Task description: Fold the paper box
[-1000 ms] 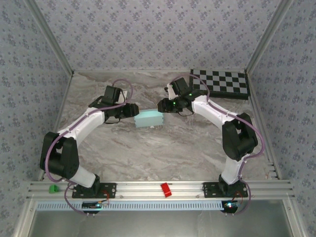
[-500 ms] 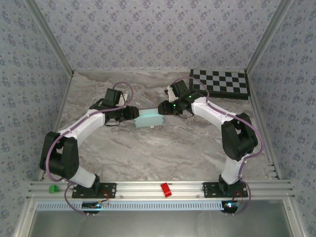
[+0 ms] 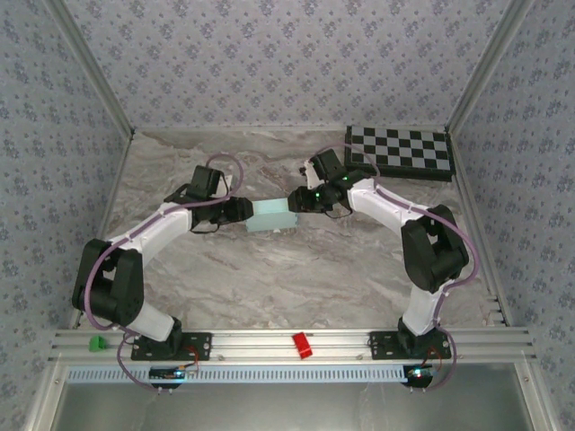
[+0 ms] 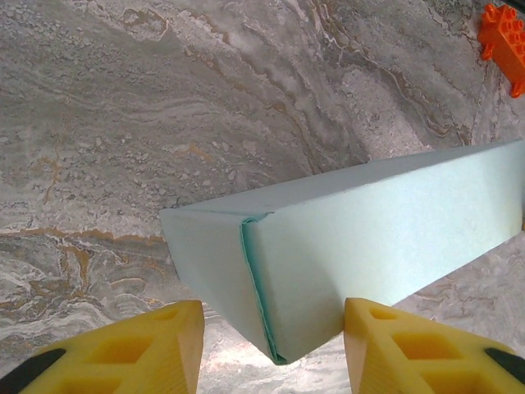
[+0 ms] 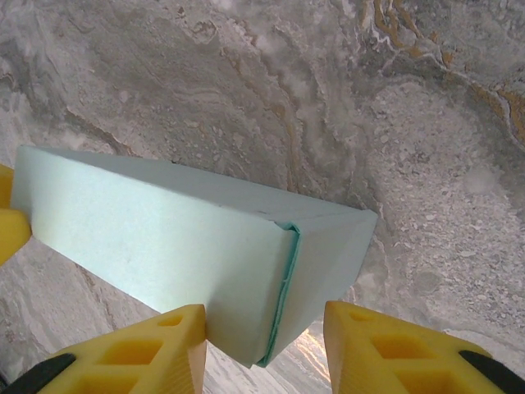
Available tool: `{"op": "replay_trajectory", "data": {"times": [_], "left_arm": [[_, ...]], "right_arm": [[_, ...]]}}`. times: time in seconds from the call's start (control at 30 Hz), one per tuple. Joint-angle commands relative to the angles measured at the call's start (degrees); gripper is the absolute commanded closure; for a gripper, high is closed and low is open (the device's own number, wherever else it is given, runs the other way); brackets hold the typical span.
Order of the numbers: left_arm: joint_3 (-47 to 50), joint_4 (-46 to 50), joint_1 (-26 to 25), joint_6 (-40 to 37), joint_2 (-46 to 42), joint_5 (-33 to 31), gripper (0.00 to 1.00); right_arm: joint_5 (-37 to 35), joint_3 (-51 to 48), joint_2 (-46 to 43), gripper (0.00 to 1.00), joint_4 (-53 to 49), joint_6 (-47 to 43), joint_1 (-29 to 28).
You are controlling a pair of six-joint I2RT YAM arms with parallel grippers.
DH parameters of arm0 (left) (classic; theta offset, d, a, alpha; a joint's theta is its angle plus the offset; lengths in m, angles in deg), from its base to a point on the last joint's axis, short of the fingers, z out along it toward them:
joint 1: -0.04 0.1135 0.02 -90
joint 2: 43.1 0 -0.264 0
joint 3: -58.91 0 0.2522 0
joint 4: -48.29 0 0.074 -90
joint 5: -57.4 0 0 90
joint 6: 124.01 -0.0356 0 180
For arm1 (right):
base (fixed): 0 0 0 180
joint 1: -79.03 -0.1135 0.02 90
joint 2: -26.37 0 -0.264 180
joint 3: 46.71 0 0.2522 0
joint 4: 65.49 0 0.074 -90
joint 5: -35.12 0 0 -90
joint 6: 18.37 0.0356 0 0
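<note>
a: both arms have edged lower since a second ago, over the middle of the marble table (image 3: 269,278).
b: and the paper box (image 3: 272,215)?
a: it lies flat there, just above frame centre, already a closed block. the left gripper (image 3: 241,209) faces its left end and the right gripper (image 3: 299,199) its right end. each has its yellow fingers spread wide astride a corner, not clamped.
b: which step?
a: late, i judge: seating the end flaps. next calls for a gentle, square push, so the thin card doesn't buckle.

paper box (image 3: 272,215) centre, checkerboard (image 3: 400,151) behind to its right, perhaps against wall (image 3: 287,63)
</note>
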Motion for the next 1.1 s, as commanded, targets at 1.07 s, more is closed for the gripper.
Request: {"op": "replay_trajectory", "data": {"times": [1.07], "left_arm": [[-10.63,8.41,-1.37,-13.98,-4.4,-6.04,0.16]], "right_arm": [[-2.03,8.47,-2.32,0.47,-6.76,-5.33,2.66]]}}
